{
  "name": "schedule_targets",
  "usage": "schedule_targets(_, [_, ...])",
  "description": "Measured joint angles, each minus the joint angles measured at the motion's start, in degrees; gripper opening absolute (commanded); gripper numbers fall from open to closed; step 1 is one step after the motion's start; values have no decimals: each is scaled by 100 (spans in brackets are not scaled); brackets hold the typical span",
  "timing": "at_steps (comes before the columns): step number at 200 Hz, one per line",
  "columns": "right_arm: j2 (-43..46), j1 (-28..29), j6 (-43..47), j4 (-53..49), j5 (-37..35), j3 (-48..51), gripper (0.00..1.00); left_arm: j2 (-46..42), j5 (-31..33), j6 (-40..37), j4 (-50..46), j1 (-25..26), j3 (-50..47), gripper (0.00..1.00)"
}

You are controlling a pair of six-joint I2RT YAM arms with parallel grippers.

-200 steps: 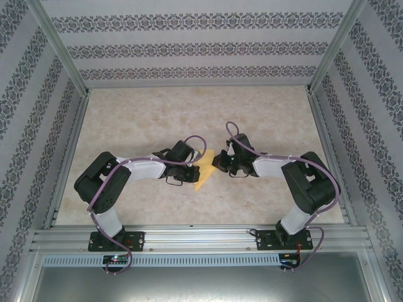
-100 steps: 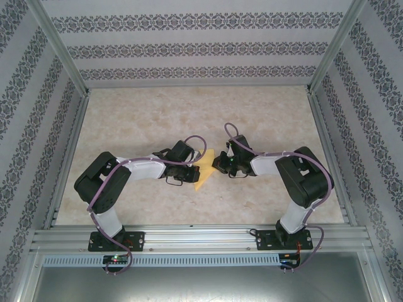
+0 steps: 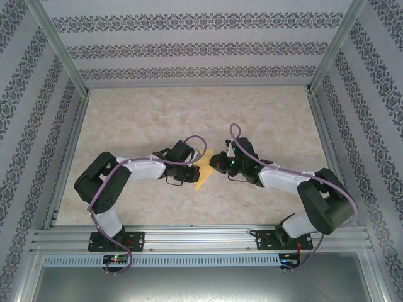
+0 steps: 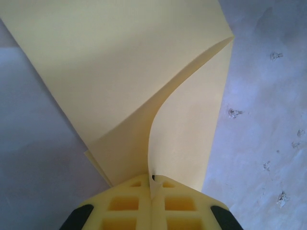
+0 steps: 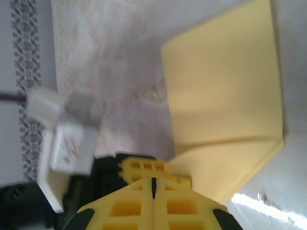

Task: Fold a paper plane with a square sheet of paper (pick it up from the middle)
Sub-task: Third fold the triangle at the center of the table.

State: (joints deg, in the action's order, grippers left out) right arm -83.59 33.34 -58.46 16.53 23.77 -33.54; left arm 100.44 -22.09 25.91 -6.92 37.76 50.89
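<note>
Nearest in the overhead view, an aluminium rail (image 3: 201, 236) carries both arm bases, the left arm (image 3: 138, 168) rising from 7 o'clock of the table (image 3: 157, 119) and the right arm (image 3: 283, 179) from 5 o'clock. Both bend inward and meet just to the 6 o'clock side of the table's middle. There the square sheet of paper (image 3: 203, 175) lies, yellow and partly folded, with the left gripper (image 3: 192, 171) at its 9 o'clock and the right gripper (image 3: 217, 165) at its 3 o'clock. A purple cable (image 3: 195, 139) loops over each wrist. On the left wrist camera, the left gripper (image 4: 152, 184) has its yellow fingers (image 4: 124, 203) pressed together on the near edge of the sheet (image 4: 144, 72). One layer lies flat on the table (image 4: 268, 120), and another curls up from the pinch and runs toward 1 o'clock. On the right wrist camera, the right gripper (image 5: 153, 184) shows its jaws pressed together with no gap. The sheet (image 5: 225, 96) spreads from 1 to 3 o'clock of the tips, with a fold line crossing it and a narrower flap nearer the fingers. Whether these jaws nip the paper's edge cannot be told. Beside the paper the marbled table runs out to 9 o'clock, ending at patterned wallpaper walls (image 3: 201, 47).
</note>
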Motion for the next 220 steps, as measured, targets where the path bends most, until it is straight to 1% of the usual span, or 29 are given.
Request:
schedule_targets(22, [-85, 409, -208, 229, -205, 407, 0, 0, 0, 0, 0, 0, 2, 3])
schedule_targets(45, [-297, 706, -398, 472, -321, 533, 0, 0, 0, 0, 0, 0, 0, 4])
schedule_targets(71, [-586, 887, -566, 909, -365, 533, 0, 0, 0, 0, 0, 0, 2, 3])
schedule_targets(94, [-887, 931, -643, 1169, -387, 520, 0, 0, 0, 0, 0, 0, 2, 3])
schedule_targets(130, [-1211, 931, -752, 1390, -402, 507, 0, 0, 0, 0, 0, 0, 2, 3])
schedule_targets(154, [-1169, 949, -743, 1344, -433, 505, 0, 0, 0, 0, 0, 0, 2, 4])
schedule_targets(169, [-927, 944, -662, 1043, -492, 490, 0, 0, 0, 0, 0, 0, 2, 3])
schedule_targets(194, [-446, 623, -380, 422, -525, 229, 0, 0, 0, 0, 0, 0, 2, 4])
schedule_targets(220, [-516, 127, 55, -227, -483, -470, 0, 0, -2, 0, 2, 0, 2, 4])
